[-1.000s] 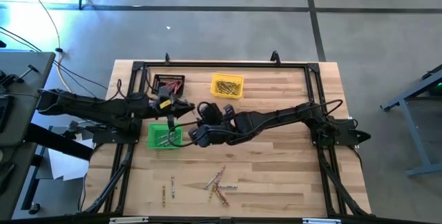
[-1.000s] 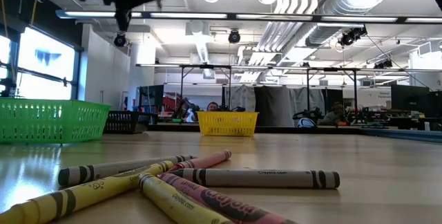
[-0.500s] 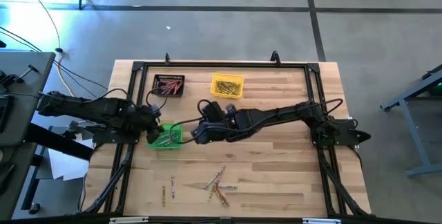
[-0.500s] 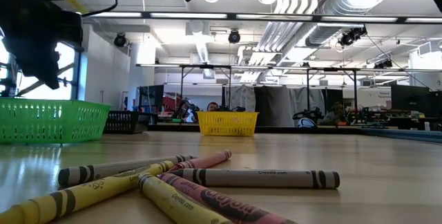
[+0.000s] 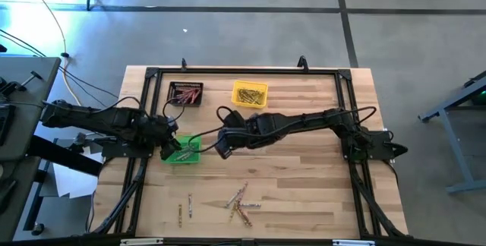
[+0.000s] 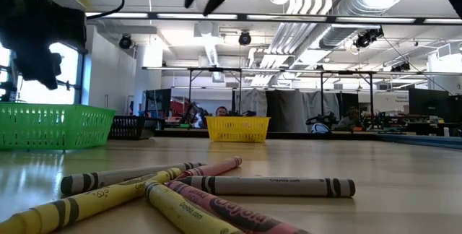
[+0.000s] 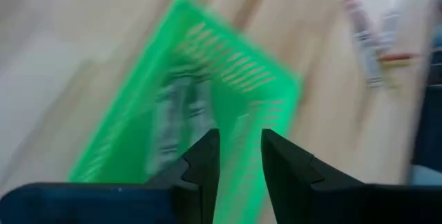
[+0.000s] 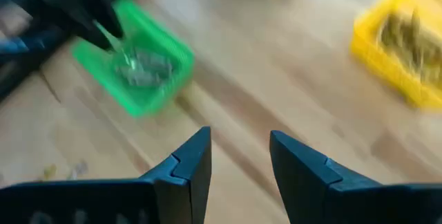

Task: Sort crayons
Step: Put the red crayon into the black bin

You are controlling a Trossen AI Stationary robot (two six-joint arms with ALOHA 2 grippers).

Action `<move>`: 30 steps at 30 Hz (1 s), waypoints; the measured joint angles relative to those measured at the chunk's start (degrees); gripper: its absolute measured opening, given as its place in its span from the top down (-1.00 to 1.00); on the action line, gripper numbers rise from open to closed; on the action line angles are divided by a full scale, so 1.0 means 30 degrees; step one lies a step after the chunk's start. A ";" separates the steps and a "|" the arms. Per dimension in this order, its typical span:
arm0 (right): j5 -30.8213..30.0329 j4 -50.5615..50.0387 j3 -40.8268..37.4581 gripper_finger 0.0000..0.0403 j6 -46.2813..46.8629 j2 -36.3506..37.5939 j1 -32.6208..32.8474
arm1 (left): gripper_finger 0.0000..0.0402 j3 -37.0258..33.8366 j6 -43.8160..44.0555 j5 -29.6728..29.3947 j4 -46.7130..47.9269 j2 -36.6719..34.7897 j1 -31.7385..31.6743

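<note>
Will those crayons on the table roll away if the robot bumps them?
Probably some: the loose crayons look round and smooth, so a sideways nudge may roll them. Several lie crossed in a pile, which likely stops them. They look stiff and light.

The right gripper (image 8: 238,158) hung above the wooden surface (image 8: 276,92), its jaws apart with nothing between them. Beyond lay a green bin (image 8: 135,61) holding greyish crayons (image 8: 141,65), with the left gripper (image 8: 103,27) reaching over its rim. A yellow bin (image 8: 400,51) stood well apart.
</note>
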State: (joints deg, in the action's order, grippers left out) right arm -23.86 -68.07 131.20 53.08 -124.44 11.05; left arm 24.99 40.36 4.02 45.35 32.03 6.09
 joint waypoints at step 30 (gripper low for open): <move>0.3484 0.9041 -1.2174 0.34 2.2767 -0.0022 0.5361 | 0.68 0.0036 -0.1341 0.1382 -0.9248 0.0073 0.0007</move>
State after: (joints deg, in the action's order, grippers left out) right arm -13.41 -40.95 94.67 121.38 -124.51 27.13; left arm 25.10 36.34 8.16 17.61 32.25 6.11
